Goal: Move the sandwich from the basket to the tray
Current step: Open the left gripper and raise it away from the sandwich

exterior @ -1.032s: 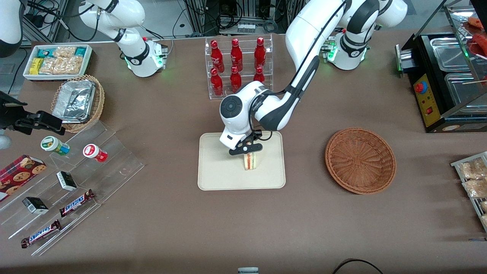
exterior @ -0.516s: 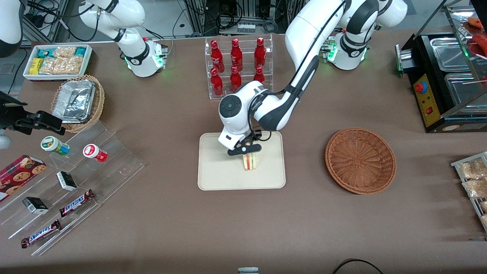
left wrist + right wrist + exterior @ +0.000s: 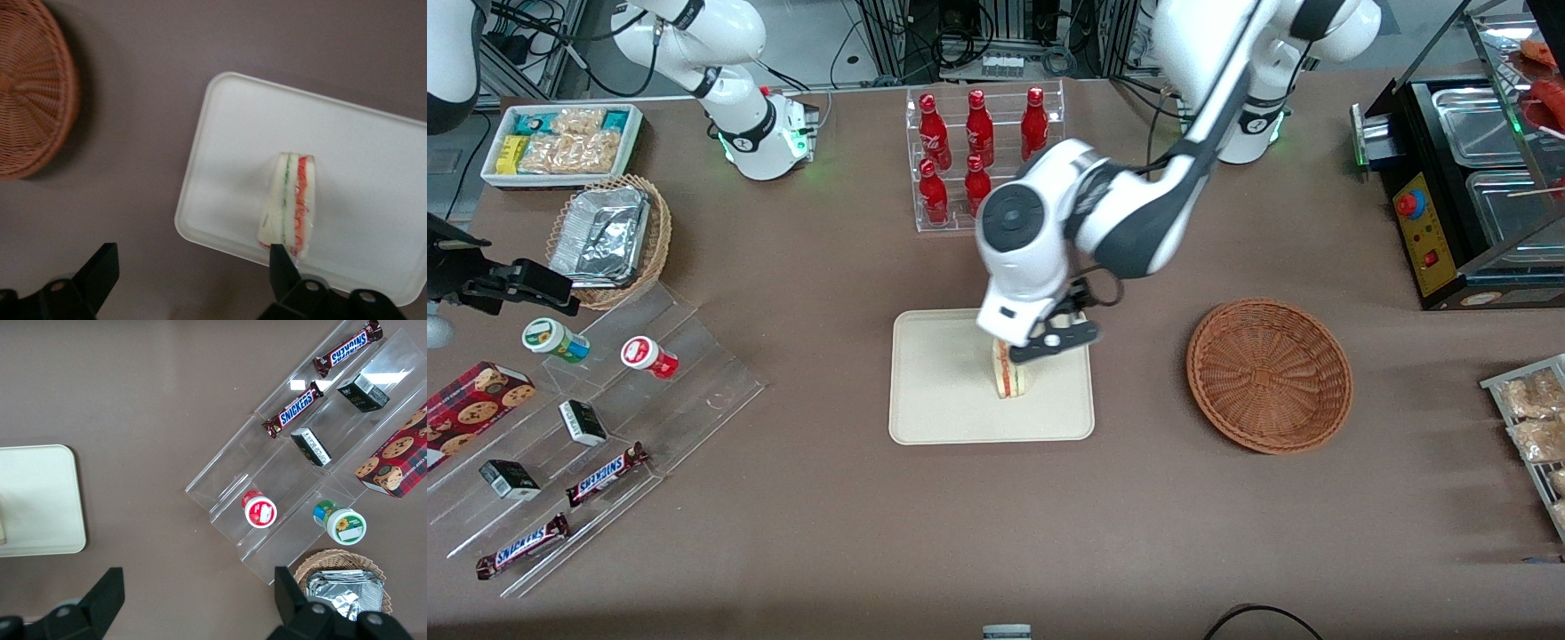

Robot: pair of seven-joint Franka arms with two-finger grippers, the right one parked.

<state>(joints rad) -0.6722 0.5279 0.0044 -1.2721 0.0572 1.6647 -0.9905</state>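
We see the sandwich (image 3: 1009, 373) standing on the tray (image 3: 934, 409), the basket (image 3: 1269, 375) empty, and our hand (image 3: 1054, 340) released above it, so only withdrawal seems left.

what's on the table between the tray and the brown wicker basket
Nothing: in the front view only bare brown tabletop separates the tray from the basket. The open claw hangs above the tray's basket-side edge, beside the sandwich.

The whole worktop (image 3: 827, 498) is being viewed from high in front. The tray (image 3: 934, 400) is being shared, nearer, by both downward-facing wrist views; the claw (image 3: 1049, 345) hangs above it.
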